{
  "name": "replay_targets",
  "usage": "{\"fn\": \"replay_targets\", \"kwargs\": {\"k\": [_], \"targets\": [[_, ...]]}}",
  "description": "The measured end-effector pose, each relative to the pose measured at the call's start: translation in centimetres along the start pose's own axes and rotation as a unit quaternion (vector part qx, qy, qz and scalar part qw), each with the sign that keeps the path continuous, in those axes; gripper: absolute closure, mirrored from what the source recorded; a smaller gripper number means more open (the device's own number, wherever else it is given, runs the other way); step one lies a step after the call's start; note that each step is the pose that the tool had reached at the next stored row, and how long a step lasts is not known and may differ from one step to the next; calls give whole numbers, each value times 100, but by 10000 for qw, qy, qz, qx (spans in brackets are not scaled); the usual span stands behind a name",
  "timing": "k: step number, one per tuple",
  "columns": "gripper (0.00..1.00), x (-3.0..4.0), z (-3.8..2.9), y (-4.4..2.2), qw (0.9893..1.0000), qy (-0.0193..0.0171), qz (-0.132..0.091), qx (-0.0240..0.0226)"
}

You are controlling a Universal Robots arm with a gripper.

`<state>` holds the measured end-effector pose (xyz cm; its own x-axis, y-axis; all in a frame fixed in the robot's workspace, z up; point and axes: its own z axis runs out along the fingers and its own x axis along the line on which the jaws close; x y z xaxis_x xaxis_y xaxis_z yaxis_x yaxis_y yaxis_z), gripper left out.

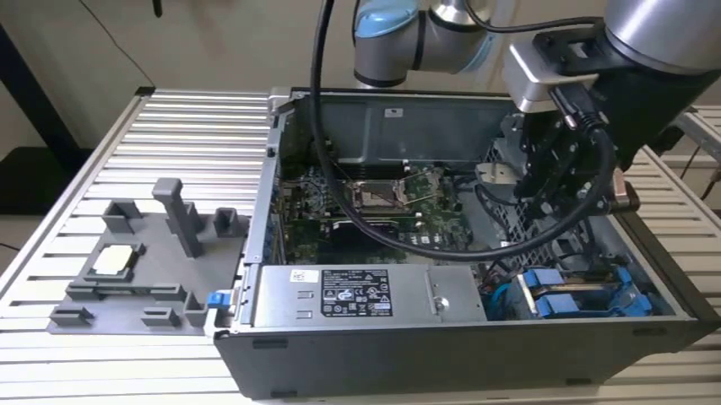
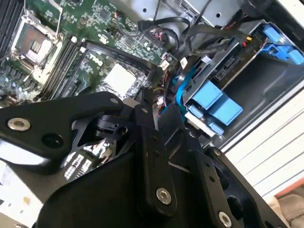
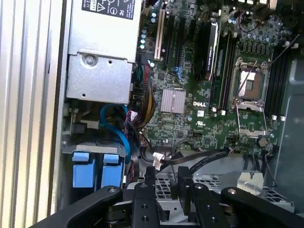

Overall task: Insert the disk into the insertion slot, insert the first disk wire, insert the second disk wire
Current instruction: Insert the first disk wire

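an open computer case (image 1: 451,364) sits on a slatted table (image 1: 113,152), and the grey power supply (image 1: 349,295) lies along its near wall. past the power supply, deeper in the case, lies the green circuit board (image 1: 372,221) with its square socket (image 3: 249,92). a thick black cable (image 1: 338,198) from the arm loops over that board, above the power supply. just off the power supply's end, a bundle of coloured wires (image 3: 142,102) and a blue wire (image 3: 116,128) crowd the corner. a flat black cable (image 3: 199,159) with a white label runs close by the fingertips (image 3: 183,179). out on the table, away from the power supply on its other end, stands a grey fixture (image 1: 135,261).

the disk (image 1: 555,302), blue-framed, sits in the insertion slot (image 2: 259,78), right beside the power supply's end. its long axis runs on in line with the power supply's long side, along the near wall. its two blue tabs are at the end nearest the power supply.

the gripper (image 3: 166,179) hangs over perforated grey metal, further into the case from the power supply than the disk. its fingers stand apart with bare metal showing between them, clamped on nothing. the disk is apart from it, untouched, between the gripper and the near wall.
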<state>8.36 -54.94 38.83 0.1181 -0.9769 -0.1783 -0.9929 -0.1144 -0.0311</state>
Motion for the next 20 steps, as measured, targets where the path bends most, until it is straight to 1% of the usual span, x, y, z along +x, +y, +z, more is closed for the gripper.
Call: {"fn": "replay_targets", "kwargs": {"k": [2,4,5,8,12,20], "targets": [[67,1,4,-1,9999,-118,-34,9],[67,2,8,-5,9998,-219,-39,22],[67,4,15,-6,9997,-245,-42,27],[67,10,51,-7,9997,-244,-48,37],[67,19,98,-12,9997,-241,-62,69],[67,28,130,-31,9996,-237,-80,104]]}}
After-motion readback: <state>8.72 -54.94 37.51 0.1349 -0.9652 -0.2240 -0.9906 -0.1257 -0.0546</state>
